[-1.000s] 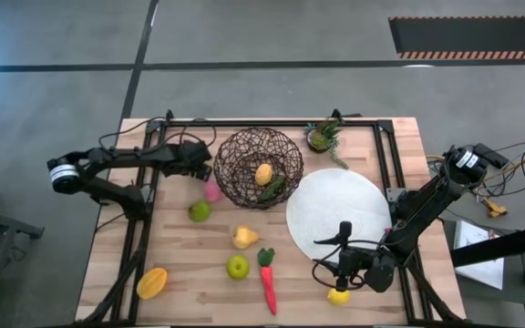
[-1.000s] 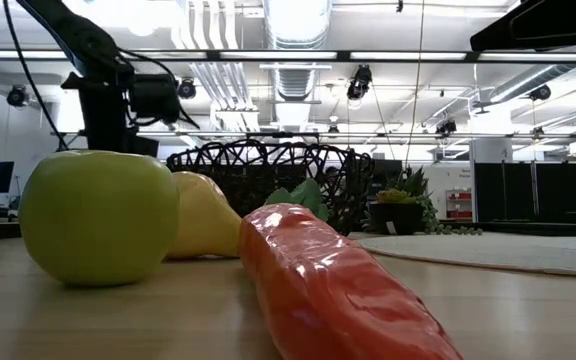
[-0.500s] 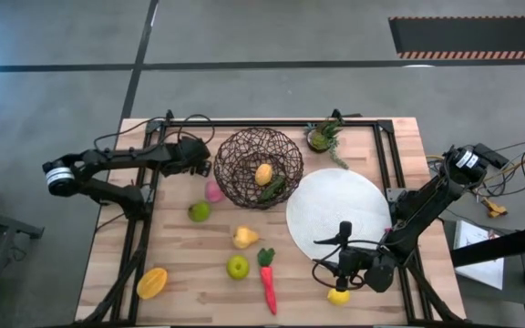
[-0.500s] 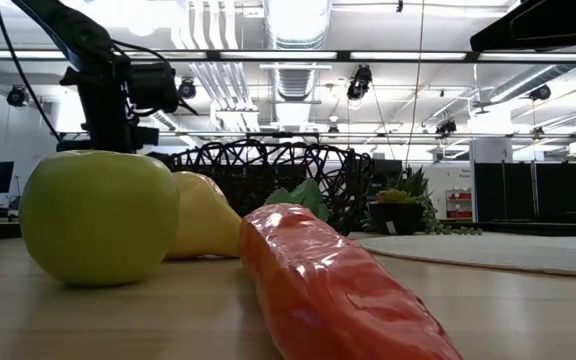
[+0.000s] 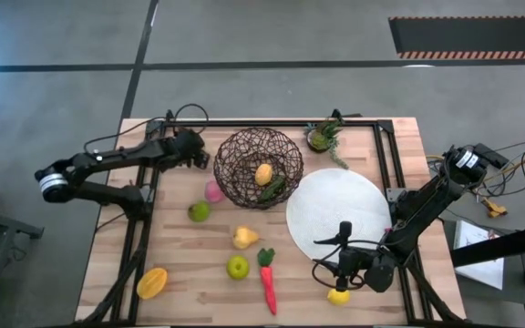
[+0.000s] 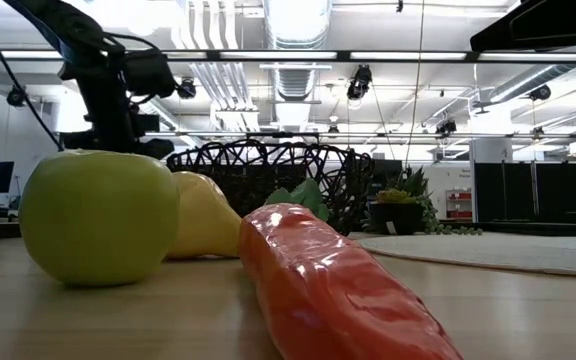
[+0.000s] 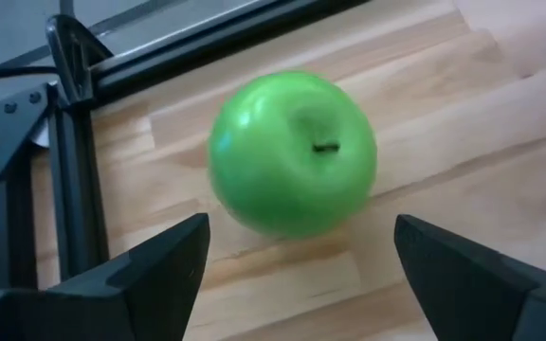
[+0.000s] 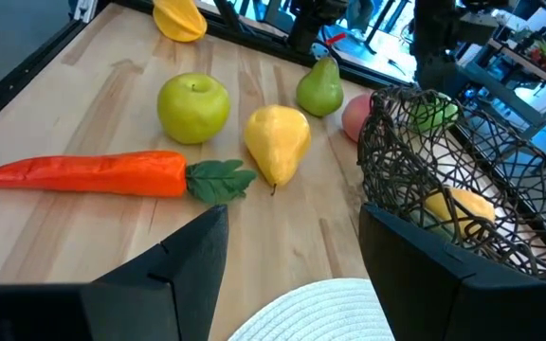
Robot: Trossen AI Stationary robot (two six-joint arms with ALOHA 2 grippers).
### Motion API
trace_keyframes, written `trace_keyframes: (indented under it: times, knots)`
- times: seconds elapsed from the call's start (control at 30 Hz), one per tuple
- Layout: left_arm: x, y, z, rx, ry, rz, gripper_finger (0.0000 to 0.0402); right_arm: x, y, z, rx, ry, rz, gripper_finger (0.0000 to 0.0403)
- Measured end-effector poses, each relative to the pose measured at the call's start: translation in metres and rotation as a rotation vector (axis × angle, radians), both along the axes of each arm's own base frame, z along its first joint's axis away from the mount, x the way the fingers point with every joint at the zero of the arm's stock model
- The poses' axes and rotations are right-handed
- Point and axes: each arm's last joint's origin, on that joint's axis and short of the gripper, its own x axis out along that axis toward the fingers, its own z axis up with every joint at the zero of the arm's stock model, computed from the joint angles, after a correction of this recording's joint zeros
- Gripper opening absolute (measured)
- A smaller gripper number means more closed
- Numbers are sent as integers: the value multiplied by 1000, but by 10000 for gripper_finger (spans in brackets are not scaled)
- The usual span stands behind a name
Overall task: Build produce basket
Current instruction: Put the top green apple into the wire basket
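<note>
**Left arm over a green apple by the basket, right arm parked**

Biggest first: the wooden table (image 5: 180, 264), then the white plate (image 5: 335, 211) on its right side. The wire basket (image 5: 258, 166) sits at back centre with a lemon (image 5: 263, 173) and something dark green inside. Left gripper (image 7: 297, 260) is at the back-left just beside the basket, fingers spread wide with a green apple (image 7: 293, 153) below them, not touching it. Right gripper (image 8: 292, 246) hangs still above the table at the front right, fingers apart, empty. Loose produce: carrot (image 5: 268, 282), pear (image 5: 244, 238), another apple (image 5: 237, 266), pink fruit (image 5: 213, 190).
</note>
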Motion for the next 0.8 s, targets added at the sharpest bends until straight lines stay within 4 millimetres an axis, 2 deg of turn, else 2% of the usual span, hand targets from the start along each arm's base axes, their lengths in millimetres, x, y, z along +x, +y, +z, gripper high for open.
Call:
trace_keyframes:
  times: [0.37,0.8]
  knots:
    - [2,21,-8,-23,-65,-22,380,0,0,0,6,-1,-2,224]
    - [2,28,-7,95,-30,62,385,0,0,0,27,-5,-10,224]
